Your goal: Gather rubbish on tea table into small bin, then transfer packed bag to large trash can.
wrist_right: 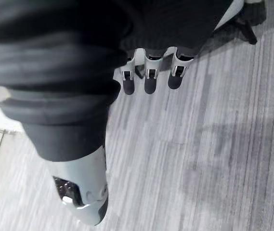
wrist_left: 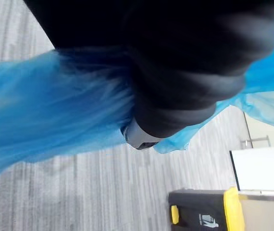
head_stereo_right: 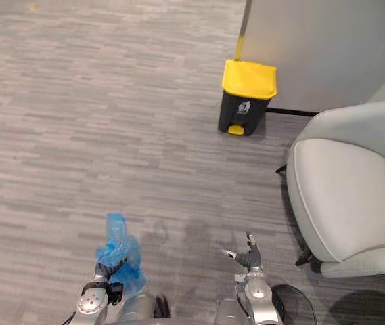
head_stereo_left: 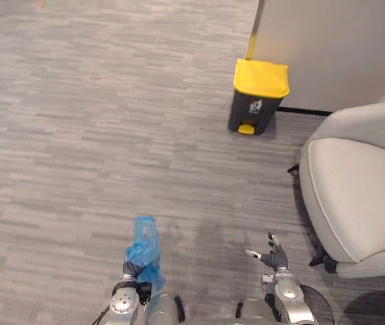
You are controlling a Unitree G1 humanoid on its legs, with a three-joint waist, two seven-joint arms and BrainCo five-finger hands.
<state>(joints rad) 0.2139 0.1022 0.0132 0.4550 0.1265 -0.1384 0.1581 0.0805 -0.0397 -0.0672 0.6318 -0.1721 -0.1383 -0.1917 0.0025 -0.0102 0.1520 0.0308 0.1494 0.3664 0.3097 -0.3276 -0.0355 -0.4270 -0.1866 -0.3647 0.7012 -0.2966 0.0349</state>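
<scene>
The left hand (head_stereo_left: 133, 269) clutches a blue bag (head_stereo_left: 145, 237) by its bunched neck. The right hand (head_stereo_left: 273, 257) hangs spread, empty. The bin (head_stereo_left: 260, 91) stands well ahead, closed: best approach straight, clear of the chair (head_stereo_left: 354, 189), grip firm.

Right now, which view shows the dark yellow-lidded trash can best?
The left eye view: the dark yellow-lidded trash can stands whole by the wall, lid shut. The right eye view shows much the same; the left wrist view crops it, beyond the blue plastic bag.
</scene>
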